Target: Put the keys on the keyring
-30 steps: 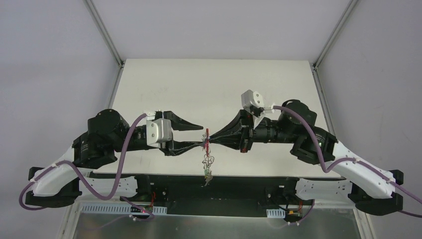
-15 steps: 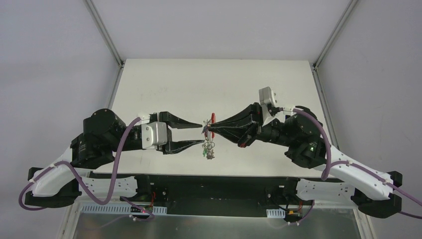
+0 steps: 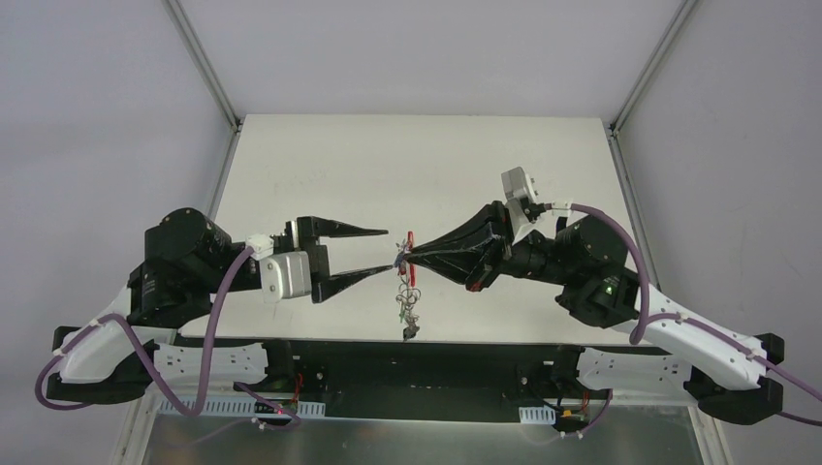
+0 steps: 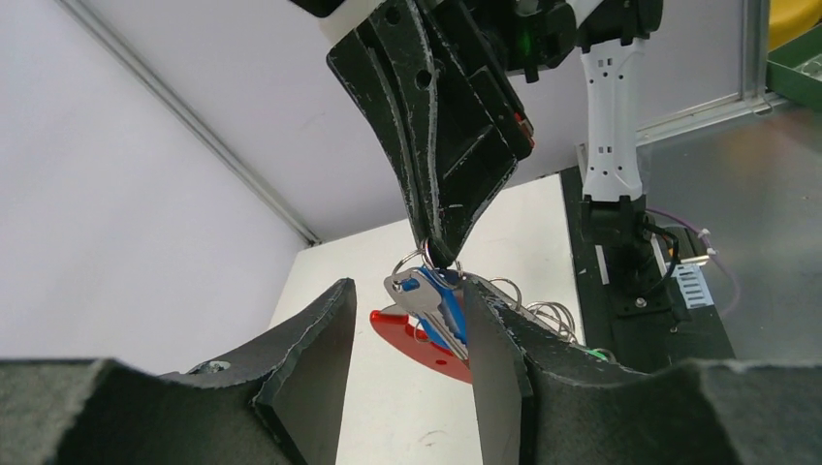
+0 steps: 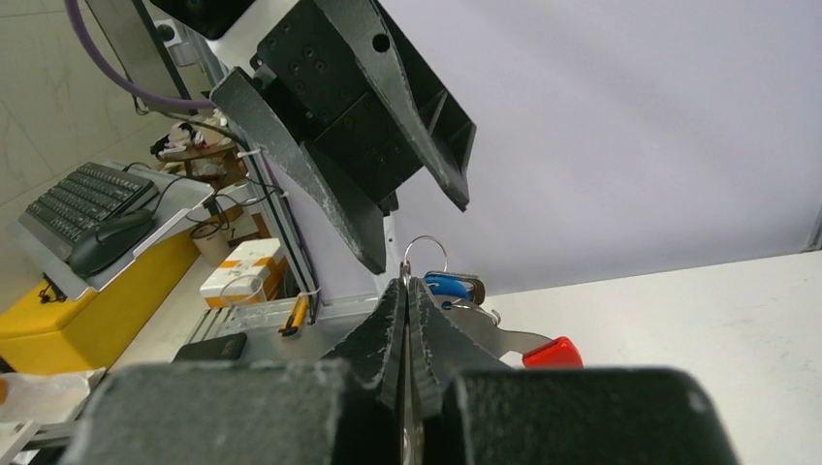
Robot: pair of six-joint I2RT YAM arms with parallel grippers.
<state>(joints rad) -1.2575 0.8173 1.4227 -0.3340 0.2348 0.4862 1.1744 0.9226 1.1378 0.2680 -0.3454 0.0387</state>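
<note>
The only label I can find is the orange-and-white one on a small box [image 5: 242,272] in my right wrist view, and its print is too small to read (the keyboard [image 5: 84,199] and the mouse [image 5: 107,233] at its 9 o'clock are just as illegible).

The table [image 3: 417,165] is a plain off-white sheet, framed by pale grey walls and slanted aluminium posts [image 3: 202,64]. Beyond its edge a yellow bench [image 5: 58,334] carries the keyboard.

My right gripper [image 3: 406,260] is clenched on the keyring [image 3: 408,300], pinching a silver ring [image 5: 424,254] at the top of the bunch. The bunch hangs in the air over the table's 6 o'clock edge, with its chain dangling below my fingertips. The red clip [image 4: 417,341] and a blue key [image 4: 441,305] sit in the bunch just under the grip.

My left gripper [image 3: 388,250] is released, its jaws spread and holding nothing, at 9 o'clock of the bunch. Through its wrist camera the blue key shows between my two fingers [image 4: 310,358]. I cannot tell whether either one touches it.
</note>
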